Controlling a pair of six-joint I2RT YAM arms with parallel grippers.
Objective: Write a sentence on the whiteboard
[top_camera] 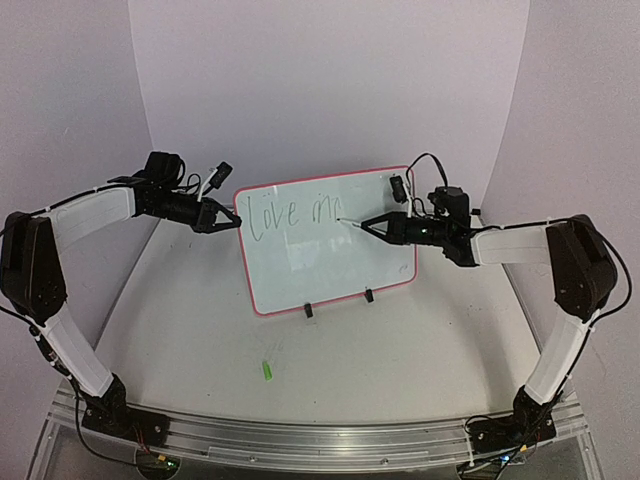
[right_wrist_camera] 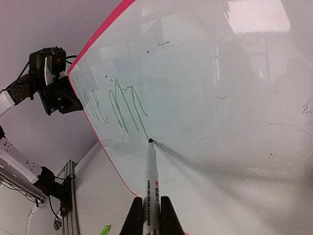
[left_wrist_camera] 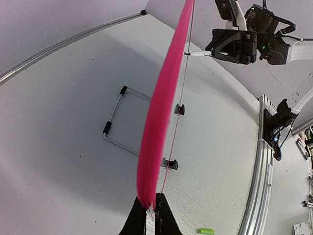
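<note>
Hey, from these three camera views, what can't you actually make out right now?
- Top view: the sentence on the whiteboard starts "Love"; an "m" follows, but the strokes after that are unclear.
- Left wrist view: the whiteboard is edge-on, so its own rim hides the writing.
- Right wrist view: the marker label is too small to read; its rear end is hidden between the right gripper fingers and cut off by the bottom edge.

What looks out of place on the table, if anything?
A small green cap lies loose on the table, in front of the whiteboard and apart from it. It is probably the cap of the marker that the right fingers hold; it could roll away.
</note>
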